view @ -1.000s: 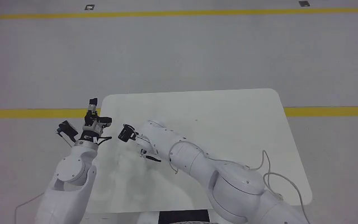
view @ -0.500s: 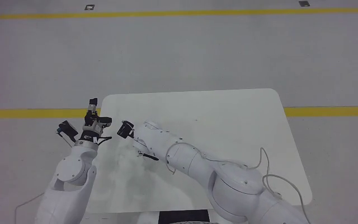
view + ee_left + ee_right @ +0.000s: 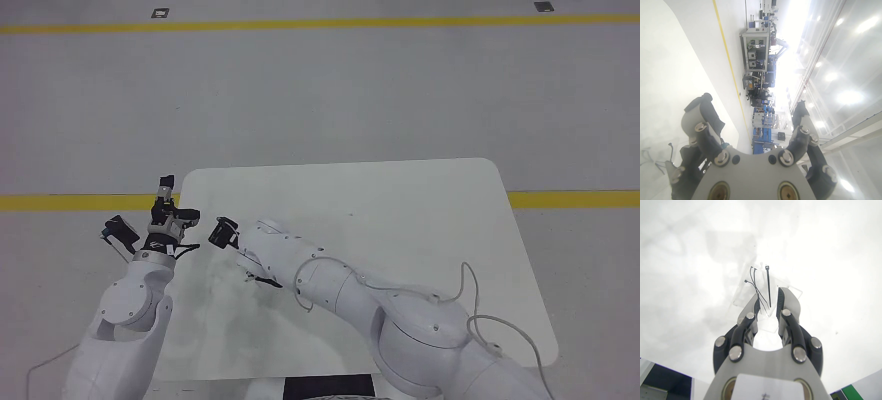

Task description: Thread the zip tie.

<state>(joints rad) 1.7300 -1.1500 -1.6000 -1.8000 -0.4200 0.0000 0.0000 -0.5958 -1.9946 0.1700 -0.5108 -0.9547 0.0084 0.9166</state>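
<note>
Several black zip ties lie on a clear flat tray [image 3: 742,294] on the white table [image 3: 420,210]. One thicker zip tie [image 3: 768,283] is straight, its head pointing away from me; thinner zip ties [image 3: 752,279] curve beside it. My right gripper [image 3: 768,295] hangs open just above the ties' tail ends, with the straight tie's tail between its fingers [image 3: 780,300] and nothing gripped. From above, the right gripper [image 3: 260,279] is over the table's left part. My left gripper [image 3: 751,106] is open and empty, held up at the table's left edge [image 3: 172,205].
The table's rounded left edge [image 3: 195,180] is close to the left gripper. The right arm [image 3: 340,290] lies across the table from the front right. A yellow floor line [image 3: 560,199] runs behind the table.
The right gripper has crept a little to the left over the ties. The left arm has stayed where it was.
</note>
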